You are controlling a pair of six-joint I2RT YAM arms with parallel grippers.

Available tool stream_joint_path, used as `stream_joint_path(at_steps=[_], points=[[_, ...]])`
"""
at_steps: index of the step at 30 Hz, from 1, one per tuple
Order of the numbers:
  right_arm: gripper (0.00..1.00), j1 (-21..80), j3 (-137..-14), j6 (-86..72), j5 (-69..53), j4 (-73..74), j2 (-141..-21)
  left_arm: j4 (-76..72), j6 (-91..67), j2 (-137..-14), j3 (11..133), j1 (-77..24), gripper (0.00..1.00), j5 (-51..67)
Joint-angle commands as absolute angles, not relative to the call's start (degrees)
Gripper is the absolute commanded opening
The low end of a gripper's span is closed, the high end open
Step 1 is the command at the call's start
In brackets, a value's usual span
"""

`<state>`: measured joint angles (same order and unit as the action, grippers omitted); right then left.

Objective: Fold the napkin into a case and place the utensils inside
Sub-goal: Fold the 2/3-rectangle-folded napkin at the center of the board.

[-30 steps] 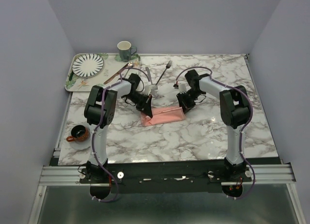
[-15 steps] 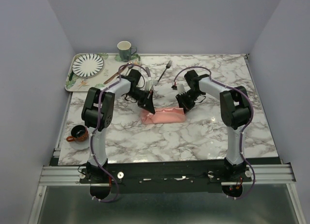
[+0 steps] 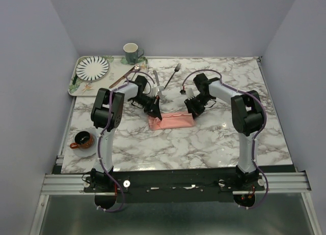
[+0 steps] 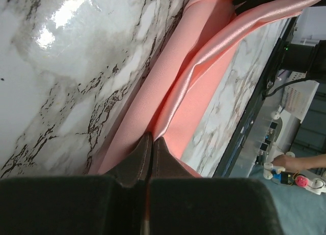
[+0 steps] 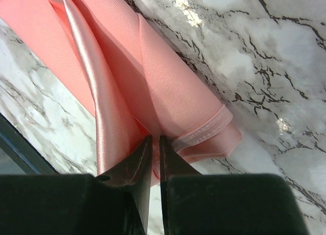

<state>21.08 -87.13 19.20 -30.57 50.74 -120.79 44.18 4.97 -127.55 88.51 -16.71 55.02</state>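
The salmon-pink napkin (image 3: 172,121) lies folded into a narrow strip in the middle of the marble table (image 3: 204,148). My left gripper (image 3: 154,115) is shut on a fold at the strip's left end; the left wrist view shows the fingertips (image 4: 152,140) pinching a raised pleat of cloth (image 4: 204,57). At the strip's right end my right gripper (image 3: 194,114) is starting to open on the layered cloth (image 5: 168,87), with a thin edge of fabric between its tips (image 5: 156,139). The fork (image 3: 173,75) lies behind the napkin. The knife (image 3: 156,78) lies beside the left arm, partly hidden by it.
A patterned tray (image 3: 76,85) at the back left carries a striped plate (image 3: 92,67), a spoon (image 3: 135,68) and a brown-handled utensil (image 3: 118,81). A mug (image 3: 131,53) stands on the tray. A brown cup on a saucer (image 3: 81,139) sits near the left front edge.
The left arm has swung its elbow and its gripper has shifted slightly, still holding the cloth. The napkin rippled upward in the middle, then settled flatter. The right gripper has barely moved.
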Motion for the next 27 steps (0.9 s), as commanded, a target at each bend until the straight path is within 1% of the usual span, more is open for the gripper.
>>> stream_joint_path(at_steps=[1,7,12,15,17,22,25,27], points=[[0.22,21.36,-88.24,20.66,-23.38,52.11,-119.01,45.26,7.12,-129.72,89.38,-16.43,0.00,52.47],[0.31,18.64,-92.36,19.86,-23.12,56.76,-115.84,45.96,7.82,-130.43,89.91,-16.44,0.00,52.65],[0.32,15.65,-97.38,23.90,-25.05,59.33,-114.09,46.67,8.52,-130.78,90.26,-16.44,0.00,52.82],[0.36,15.73,-98.00,27.42,-28.12,57.49,-112.59,48.24,9.31,-131.74,91.40,-16.44,0.00,53.09],[0.43,16.43,-98.52,29.87,-30.66,56.69,-112.32,48.95,9.93,-132.36,92.11,-16.43,0.00,53.79],[0.60,20.73,-96.25,35.59,-30.94,51.61,-111.10,49.48,9.67,-133.06,92.64,-16.44,0.00,53.79],[0.61,24.16,-94.31,39.63,-29.89,47.83,-109.87,49.57,9.49,-133.33,92.99,-16.35,0.00,53.70],[0.65,26.45,-92.82,42.35,-29.10,46.50,-109.95,49.66,9.40,-133.42,93.08,-16.43,0.00,53.61]])
